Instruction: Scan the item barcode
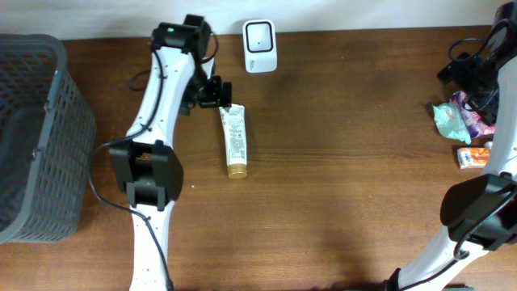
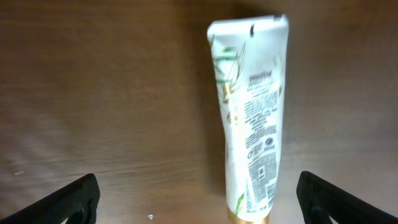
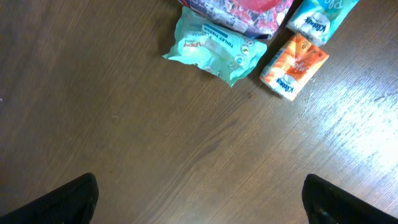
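Plainly, the tube point(image 1: 235, 141) lies on the wood-grain table point(image 1: 339, 186), left gripper point(image 2: 198, 190) and right gripper point(image 3: 199, 190) gaping empty.

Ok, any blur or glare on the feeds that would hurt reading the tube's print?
Left wrist: the white printed tube with a gold cap is soft and smeared, its small print illegible; right wrist: sharp, pale glare on the brown wooden table at right; overhead: evenly lit, tube print too small to read.

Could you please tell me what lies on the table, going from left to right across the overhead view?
gray basket → white tube → white scanner → teal tissue packet → orange packet
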`<state>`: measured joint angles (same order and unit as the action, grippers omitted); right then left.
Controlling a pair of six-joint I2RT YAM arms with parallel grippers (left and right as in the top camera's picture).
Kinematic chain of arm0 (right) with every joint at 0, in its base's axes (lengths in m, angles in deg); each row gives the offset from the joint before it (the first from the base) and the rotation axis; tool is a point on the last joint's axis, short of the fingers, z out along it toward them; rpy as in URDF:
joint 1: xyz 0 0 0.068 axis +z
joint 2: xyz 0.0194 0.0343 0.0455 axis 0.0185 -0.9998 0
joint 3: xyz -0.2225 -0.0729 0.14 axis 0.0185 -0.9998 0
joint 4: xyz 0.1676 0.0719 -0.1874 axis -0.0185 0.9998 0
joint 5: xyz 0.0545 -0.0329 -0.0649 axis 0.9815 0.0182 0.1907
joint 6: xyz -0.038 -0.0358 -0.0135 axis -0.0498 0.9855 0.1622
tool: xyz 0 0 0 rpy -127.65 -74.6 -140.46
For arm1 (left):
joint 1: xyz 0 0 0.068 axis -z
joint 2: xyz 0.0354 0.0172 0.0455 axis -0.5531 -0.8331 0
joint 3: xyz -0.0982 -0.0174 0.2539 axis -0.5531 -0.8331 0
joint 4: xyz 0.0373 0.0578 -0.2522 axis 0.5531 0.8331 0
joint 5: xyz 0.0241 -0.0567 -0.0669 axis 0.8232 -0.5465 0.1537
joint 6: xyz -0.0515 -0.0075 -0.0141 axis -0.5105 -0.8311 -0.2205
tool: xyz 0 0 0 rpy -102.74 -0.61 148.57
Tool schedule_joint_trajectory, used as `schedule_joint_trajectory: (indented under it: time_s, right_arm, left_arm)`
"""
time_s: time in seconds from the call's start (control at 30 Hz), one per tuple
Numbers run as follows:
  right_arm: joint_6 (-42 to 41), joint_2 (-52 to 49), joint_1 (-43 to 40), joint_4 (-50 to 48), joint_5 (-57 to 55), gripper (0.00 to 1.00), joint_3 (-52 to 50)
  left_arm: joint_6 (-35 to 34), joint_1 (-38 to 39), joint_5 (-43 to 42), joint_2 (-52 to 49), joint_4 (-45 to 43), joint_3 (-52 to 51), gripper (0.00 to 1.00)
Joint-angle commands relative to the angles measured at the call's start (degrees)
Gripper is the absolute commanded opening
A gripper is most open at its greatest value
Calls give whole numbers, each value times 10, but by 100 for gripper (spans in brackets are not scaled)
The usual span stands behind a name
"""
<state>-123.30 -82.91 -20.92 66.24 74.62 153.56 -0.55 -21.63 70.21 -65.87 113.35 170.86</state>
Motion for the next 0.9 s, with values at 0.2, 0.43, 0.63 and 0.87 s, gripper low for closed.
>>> schedule_joint_trajectory:
  time_s: [0.2, 0.43, 0.63, 0.87]
  right_arm:
    - [-3, -2, 3, 0, 1, 99, 1]
    - [-3, -2, 3, 0, 1, 99, 1]
    - [-3, -2, 3, 0, 1, 99, 1]
    - [-3, -2, 3, 0, 1, 99, 1]
  left_arm:
    - [110, -15, -270, 2, -230, -287, 67]
    - [110, -15, -306, 2, -249, -276, 20]
    - [112, -16, -486, 2, -164, -129, 7]
    - [260, -16, -705, 2, -174, -59, 13]
